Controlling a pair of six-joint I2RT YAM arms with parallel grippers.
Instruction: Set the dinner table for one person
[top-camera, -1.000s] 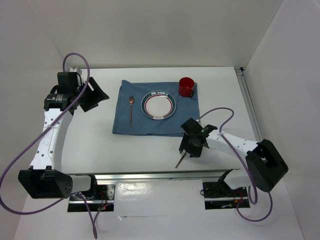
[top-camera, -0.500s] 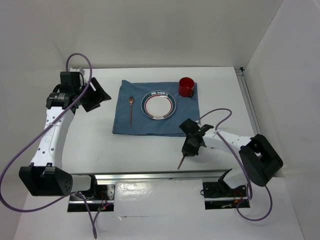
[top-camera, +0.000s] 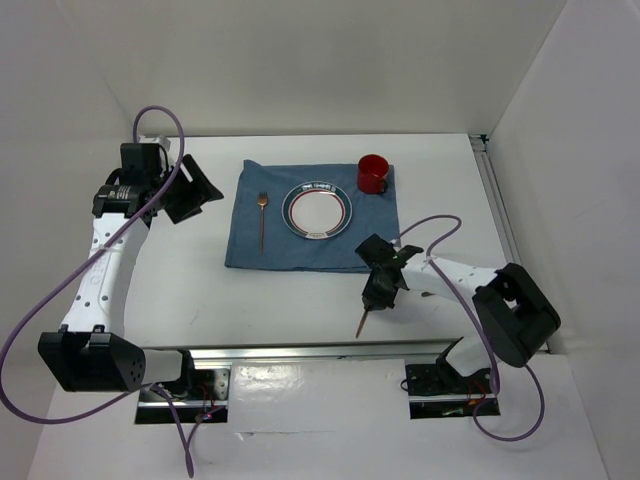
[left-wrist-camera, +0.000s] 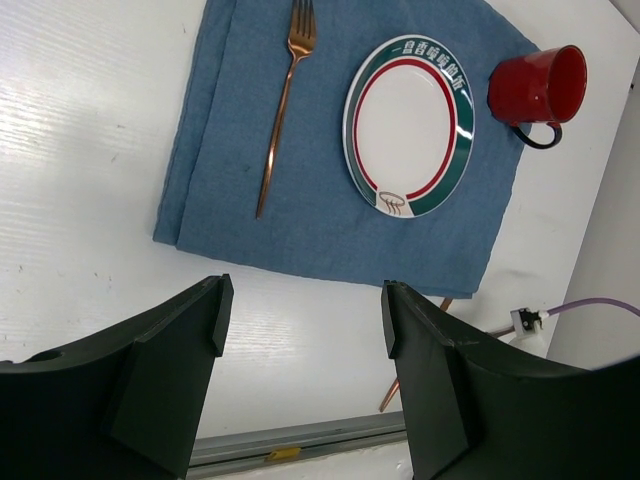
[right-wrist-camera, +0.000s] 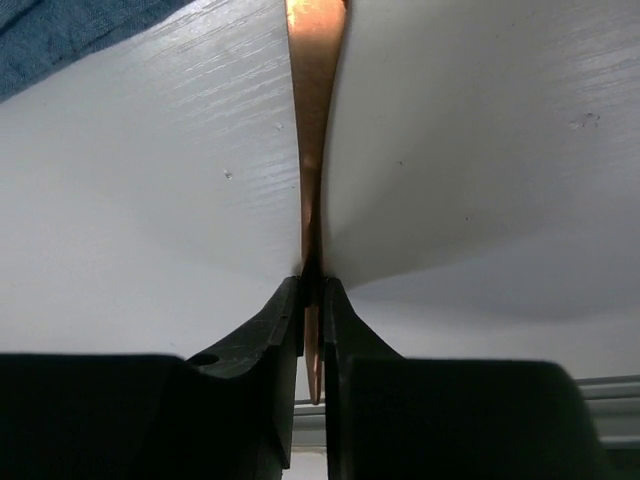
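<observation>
The white dinner table (top-camera: 200, 290) carries a blue placemat (top-camera: 300, 245) with a plate (top-camera: 317, 211), a copper fork (top-camera: 262, 220) to its left and a red mug (top-camera: 373, 173) at the far right corner. My right gripper (top-camera: 383, 285) is low over the table, just in front of the placemat's near right corner. It is shut on a thin copper utensil (right-wrist-camera: 313, 120), whose end sticks out toward the front rail (top-camera: 362, 322). I cannot tell what kind of utensil it is. My left gripper (top-camera: 195, 190) is open and empty, raised left of the placemat (left-wrist-camera: 330, 230).
An aluminium rail (top-camera: 300, 352) runs along the table's front edge and another along the right edge (top-camera: 497, 205). White walls enclose the left, back and right sides. Purple cables loop off both arms.
My right gripper has shifted slightly left and turned, still holding the copper utensil. My left arm has moved a little.
</observation>
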